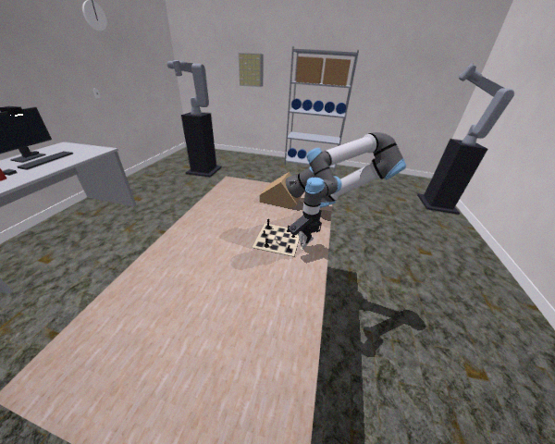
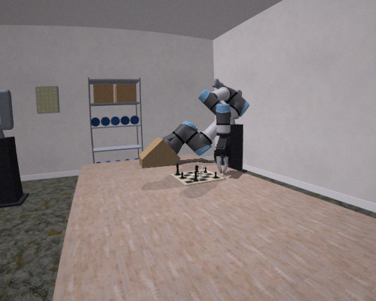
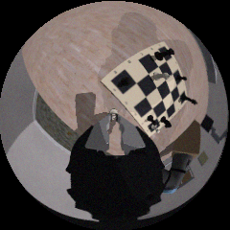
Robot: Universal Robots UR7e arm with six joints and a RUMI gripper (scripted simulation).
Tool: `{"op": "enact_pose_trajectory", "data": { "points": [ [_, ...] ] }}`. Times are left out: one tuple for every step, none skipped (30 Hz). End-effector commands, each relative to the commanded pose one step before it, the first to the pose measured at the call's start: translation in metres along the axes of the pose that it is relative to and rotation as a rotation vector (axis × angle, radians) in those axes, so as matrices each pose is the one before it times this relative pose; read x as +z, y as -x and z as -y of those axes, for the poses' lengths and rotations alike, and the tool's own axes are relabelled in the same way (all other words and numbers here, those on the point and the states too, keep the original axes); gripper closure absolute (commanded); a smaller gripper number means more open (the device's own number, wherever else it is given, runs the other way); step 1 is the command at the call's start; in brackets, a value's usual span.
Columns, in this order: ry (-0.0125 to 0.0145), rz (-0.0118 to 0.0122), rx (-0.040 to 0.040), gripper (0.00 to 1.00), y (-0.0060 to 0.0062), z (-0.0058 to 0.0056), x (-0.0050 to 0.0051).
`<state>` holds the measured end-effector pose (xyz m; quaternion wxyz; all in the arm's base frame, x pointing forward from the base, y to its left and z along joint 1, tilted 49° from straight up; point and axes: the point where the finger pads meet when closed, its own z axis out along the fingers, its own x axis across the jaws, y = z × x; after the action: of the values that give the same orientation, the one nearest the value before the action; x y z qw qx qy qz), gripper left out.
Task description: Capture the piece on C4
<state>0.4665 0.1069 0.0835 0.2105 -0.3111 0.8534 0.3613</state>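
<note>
The chessboard (image 1: pixel 257 245) (image 2: pixel 185 181) (image 3: pixel 126 69) lies on the wooden table near its right edge. Several black pieces stand on it, among them a tall one (image 1: pixel 267 223) (image 2: pixel 177 168) at a far corner, and a pale piece (image 2: pixel 202 168) (image 3: pixel 160 76) stands further in. My gripper (image 1: pixel 304 240) (image 2: pixel 221 170) (image 3: pixel 113 114) hangs just off the board's side, low over bare table. It is shut on a small pale chess piece (image 3: pixel 113 113), which shows upright between the fingertips in the wrist view. I cannot tell whether the piece's base touches the table.
A tan wedge-shaped block (image 1: pixel 277 191) (image 2: pixel 158 156) that carries the arm sits on the table behind the board. The table's right edge (image 1: pixel 326 272) runs close beside the gripper. A shelf rack, other robot arms on pedestals and a desk stand away from the table.
</note>
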Motion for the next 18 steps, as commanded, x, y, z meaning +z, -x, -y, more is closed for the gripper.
{"op": "enact_pose_trajectory", "data": {
  "points": [
    [-0.00076, 0.00040, -0.00024, 1.00, 0.00016, 0.00028, -0.00035],
    [0.00000, 0.00000, 0.00000, 1.00, 0.00000, 0.00000, 0.00000],
    [0.00000, 0.00000, 0.00000, 1.00, 0.00000, 0.00000, 0.00000],
    [0.00000, 0.00000, 0.00000, 1.00, 0.00000, 0.00000, 0.00000],
    [0.00000, 0.00000, 0.00000, 0.96, 0.00000, 0.00000, 0.00000],
    [0.00000, 0.00000, 0.00000, 0.96, 0.00000, 0.00000, 0.00000],
    [0.00000, 0.00000, 0.00000, 0.96, 0.00000, 0.00000, 0.00000],
    [0.00000, 0.00000, 0.00000, 0.92, 0.00000, 0.00000, 0.00000],
    [0.00000, 0.00000, 0.00000, 0.92, 0.00000, 0.00000, 0.00000],
    [0.00000, 0.00000, 0.00000, 0.92, 0.00000, 0.00000, 0.00000],
    [0.00000, 0.00000, 0.00000, 0.88, 0.00000, 0.00000, 0.00000],
    [0.00000, 0.00000, 0.00000, 0.88, 0.00000, 0.00000, 0.00000],
    [0.00000, 0.00000, 0.00000, 0.88, 0.00000, 0.00000, 0.00000],
    [0.00000, 0.00000, 0.00000, 0.88, 0.00000, 0.00000, 0.00000],
    [0.00000, 0.00000, 0.00000, 0.88, 0.00000, 0.00000, 0.00000],
    [0.00000, 0.00000, 0.00000, 0.84, 0.00000, 0.00000, 0.00000],
    [0.00000, 0.00000, 0.00000, 0.84, 0.00000, 0.00000, 0.00000],
    [0.00000, 0.00000, 0.00000, 0.84, 0.00000, 0.00000, 0.00000]
  ]
}}
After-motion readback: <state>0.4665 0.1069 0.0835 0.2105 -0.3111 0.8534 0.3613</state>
